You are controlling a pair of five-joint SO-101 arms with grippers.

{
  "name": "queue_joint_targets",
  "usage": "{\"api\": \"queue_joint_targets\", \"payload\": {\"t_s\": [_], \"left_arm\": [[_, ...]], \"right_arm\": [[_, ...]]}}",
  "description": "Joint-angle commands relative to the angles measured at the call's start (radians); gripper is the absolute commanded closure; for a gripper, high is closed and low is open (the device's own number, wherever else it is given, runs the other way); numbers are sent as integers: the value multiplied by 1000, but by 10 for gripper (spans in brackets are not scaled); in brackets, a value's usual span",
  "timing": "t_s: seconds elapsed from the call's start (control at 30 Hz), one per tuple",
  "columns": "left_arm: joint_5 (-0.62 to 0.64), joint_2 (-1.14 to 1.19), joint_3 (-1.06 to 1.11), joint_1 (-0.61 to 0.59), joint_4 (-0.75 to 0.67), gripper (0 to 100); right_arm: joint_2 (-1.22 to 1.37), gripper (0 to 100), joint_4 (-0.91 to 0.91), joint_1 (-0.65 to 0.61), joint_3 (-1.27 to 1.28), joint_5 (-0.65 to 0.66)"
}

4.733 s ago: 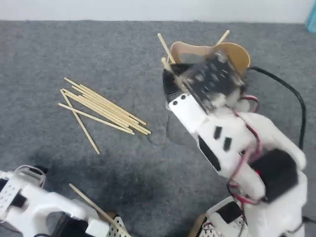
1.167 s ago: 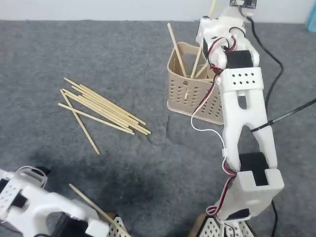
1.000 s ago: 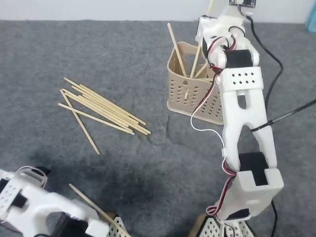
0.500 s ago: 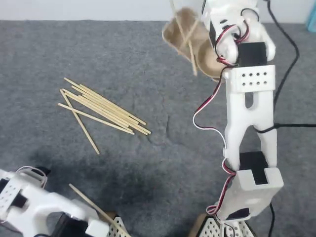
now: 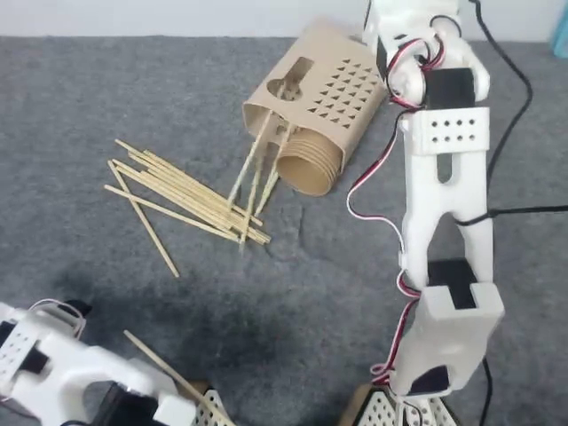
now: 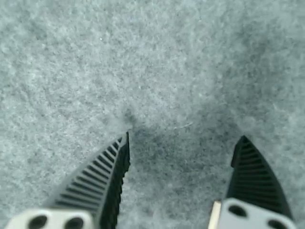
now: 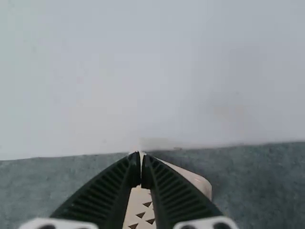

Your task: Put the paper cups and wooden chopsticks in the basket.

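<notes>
Basket [image 5: 324, 84] now sideways (grey carpet [image 5: 106, 98])

One basket [image 5: 315, 84], one cup stack [image 5: 311, 164], many chopsticks [image 5: 182, 200]

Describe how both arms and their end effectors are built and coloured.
Both arms are white plastic with black motor blocks. The right arm has a plate of round holes, looping red and white wires and a black cable; the left arm looks alike. The left end effector and right end effector are black, ribbed, pointed, on white mounts.
</notes>
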Motion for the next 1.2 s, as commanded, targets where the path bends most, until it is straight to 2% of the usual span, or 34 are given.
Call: {"api": "queue_joint_targets", "payload": {"t_s": [0.0,0.27,0.43,0.63,0.7,0.83,1.03,1.17], "left_arm": [[-11,-25,-4,5,-14,673],[-11,-25,-4,5,-14,673],[-11,-25,-4,5,-14,673],[-11,-25,-4,5,-14,673],[-11,-25,-4,6,-14,673],[-11,-25,-4,6,-14,673],[-11,-25,-4,8,-14,673],[-11,-25,-4,8,-15,673]], "right_arm": [[-16,991,10,7,-38,-5],[-4,985,286,-82,-34,15],[2,882,484,-142,-40,196],[-28,798,685,-194,-38,242],[-33,752,722,-202,-37,227],[-48,598,809,-222,-34,170],[-128,586,822,-278,117,167],[-288,586,739,-328,324,164]]}}
